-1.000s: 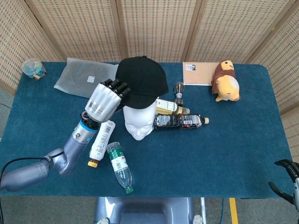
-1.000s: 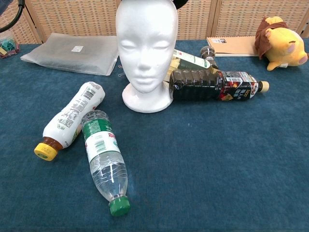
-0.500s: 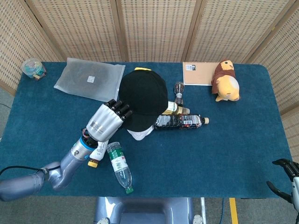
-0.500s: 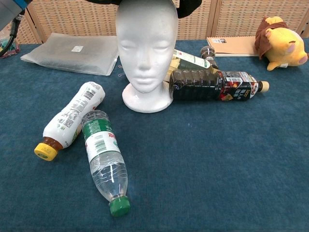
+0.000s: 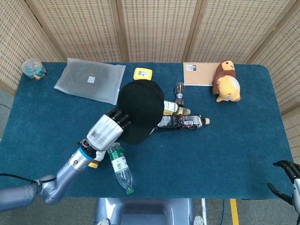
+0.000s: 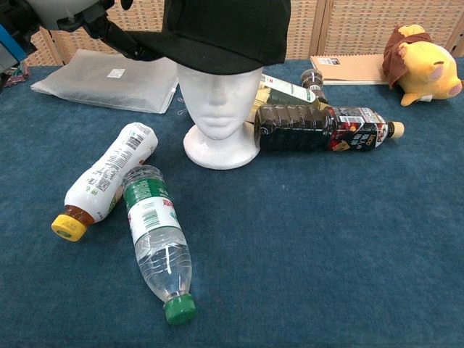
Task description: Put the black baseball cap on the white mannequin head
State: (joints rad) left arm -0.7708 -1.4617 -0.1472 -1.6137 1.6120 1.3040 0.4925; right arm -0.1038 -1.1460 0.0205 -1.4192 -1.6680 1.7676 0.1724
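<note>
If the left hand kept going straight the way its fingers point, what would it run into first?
The left hand points up and right at the black baseball cap it already holds; pushing on would press that against the white mannequin head underneath. Depth is hard to judge.

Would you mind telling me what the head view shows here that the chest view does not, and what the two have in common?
Only the head view shows the yellow box behind the black baseball cap, the whole left hand and forearm, and the right hand at the bottom right corner.

Only the chest view shows the face of the white mannequin head under the brim; from above the cap hides it.

Both show the cap, the left hand's fingers on the brim, the lying bottles, the plush toy, the notebook and the plastic bag.
</note>
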